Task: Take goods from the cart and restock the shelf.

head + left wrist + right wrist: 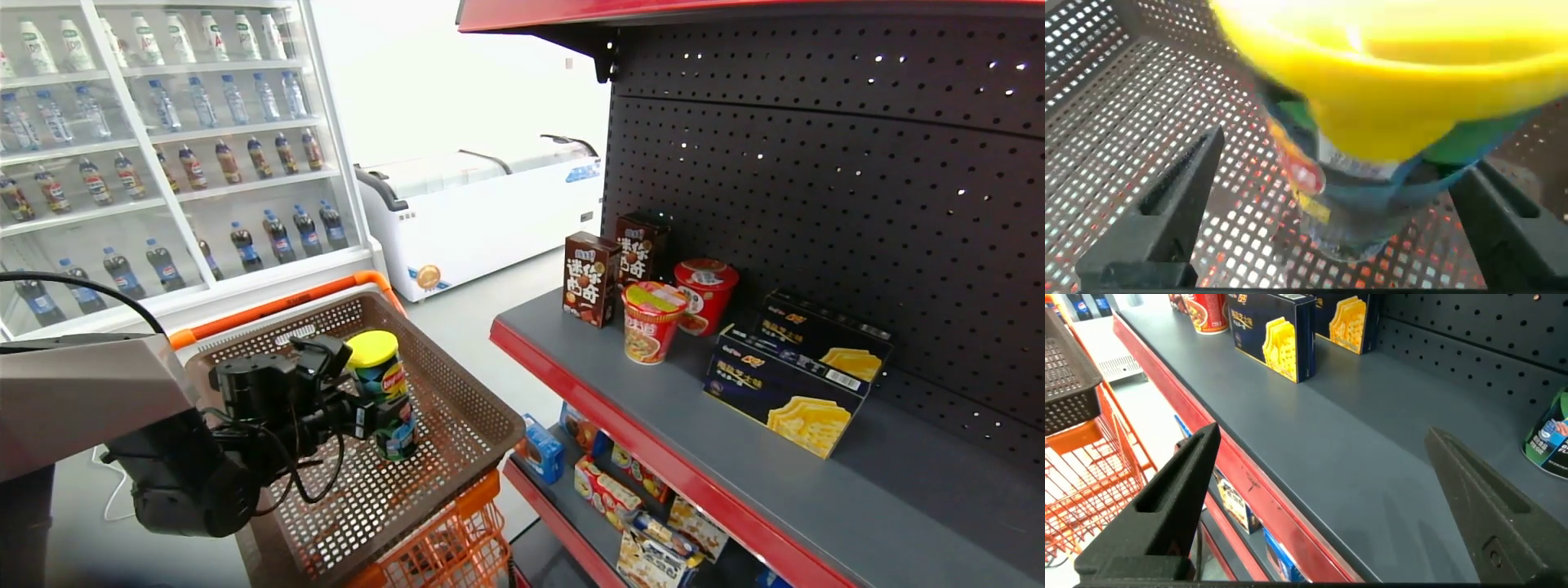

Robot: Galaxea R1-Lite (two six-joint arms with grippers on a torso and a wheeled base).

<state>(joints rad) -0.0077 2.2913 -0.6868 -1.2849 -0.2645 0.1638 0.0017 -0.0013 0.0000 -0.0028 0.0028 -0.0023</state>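
We found the left gripper [1341, 155] spread-jawed around the yellow-lidded canister [380, 384] upright in the cart basket [469, 408], the right gripper [1323, 434] likewise spread above the shelf [1372, 461]; off-centre closing could topple the canister

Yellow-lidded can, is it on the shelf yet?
No, the yellow-lidded can sits upright in the brown basket on the cart, away from the shelf.

Room along the shelf [694, 408] front; boxes [788, 392] (and cups [653, 322]) stand behind.

Jaws spread around yellow-lidded can [1349, 194]; brown basket mesh [1118, 106] beneath.
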